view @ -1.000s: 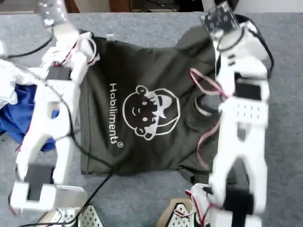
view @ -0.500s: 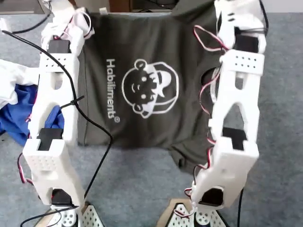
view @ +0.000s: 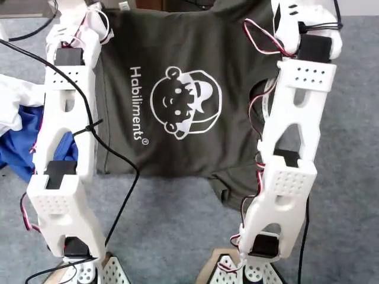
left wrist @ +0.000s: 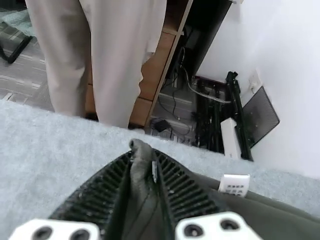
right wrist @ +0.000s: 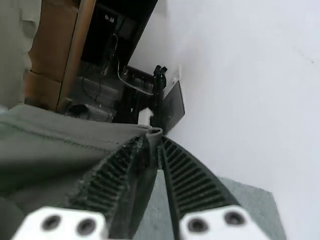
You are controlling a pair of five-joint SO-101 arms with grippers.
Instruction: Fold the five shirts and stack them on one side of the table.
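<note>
Your left gripper [left wrist: 142, 156] is clenched on a pinch of the dark olive shirt [view: 177, 77]; a ridge of fabric stands up between its ribbed pads, with a white label [left wrist: 234, 184] just beside it; your right gripper [right wrist: 154, 142] is clamped the same way on a fold at the opposite corner. Both holds sit along the shirt's far edge, at the top of the high view, left and right of the frame. That looks chosen to lift the far edge off the grey surface, so it can be folded over toward the near side.

The shirt is spread in the upper middle of the high view, between the two arms, print side up. The white print [view: 185, 109], a cartoon face in a ring with a line of lettering beside it, sits near the centre and reads sideways to the camera. The body is mostly smooth; the near hem runs fairly straight across the middle of the frame. At the lower right a sleeve [view: 232, 190] is bunched and spills past that hem beside the right arm; I judge it will need tucking in for a tidy fold.

At the left edge of the frame a heap of blue and white cloth [view: 18, 142] lies partly under the left arm, probably more shirts waiting. No folded stack can be seen, so the task seems early on.
</note>
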